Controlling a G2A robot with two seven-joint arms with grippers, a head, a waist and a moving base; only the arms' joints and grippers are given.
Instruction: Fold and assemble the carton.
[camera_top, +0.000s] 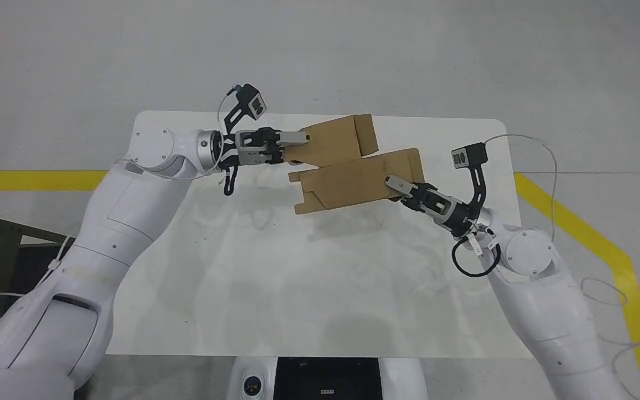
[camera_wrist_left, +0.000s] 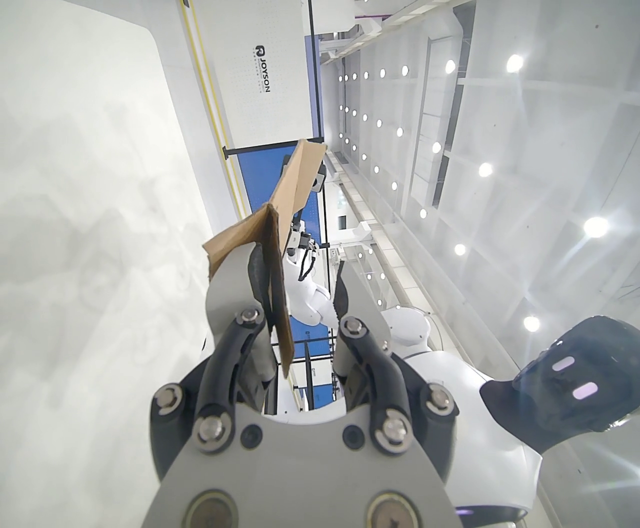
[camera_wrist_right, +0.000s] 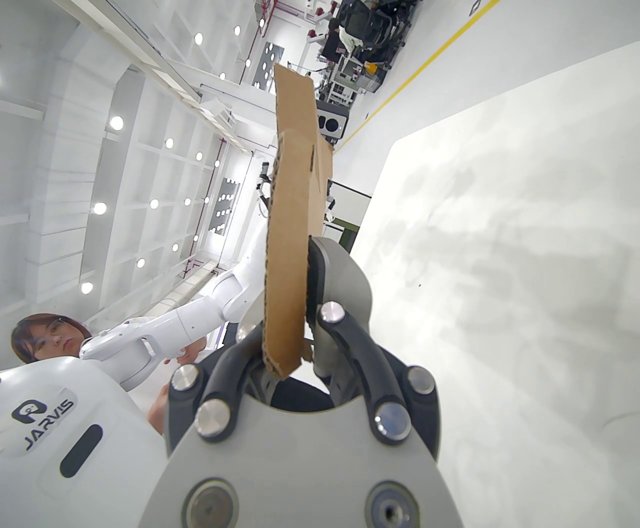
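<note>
Clamping the brown folded cardboard carton (camera_top: 345, 182), the right gripper (camera_wrist_right: 295, 260) seemingly held alone. The left gripper (camera_wrist_left: 295, 262) gaped around its edge, risking twist-out.

The carton (camera_top: 350, 182) is plain brown corrugated cardboard, not yet a box: two flat panels joined and offset, one nearer the upper edge. It is raised above the table (camera_top: 300, 300), in the upper middle of the top view, long side running left-right, slightly slanted
</note>
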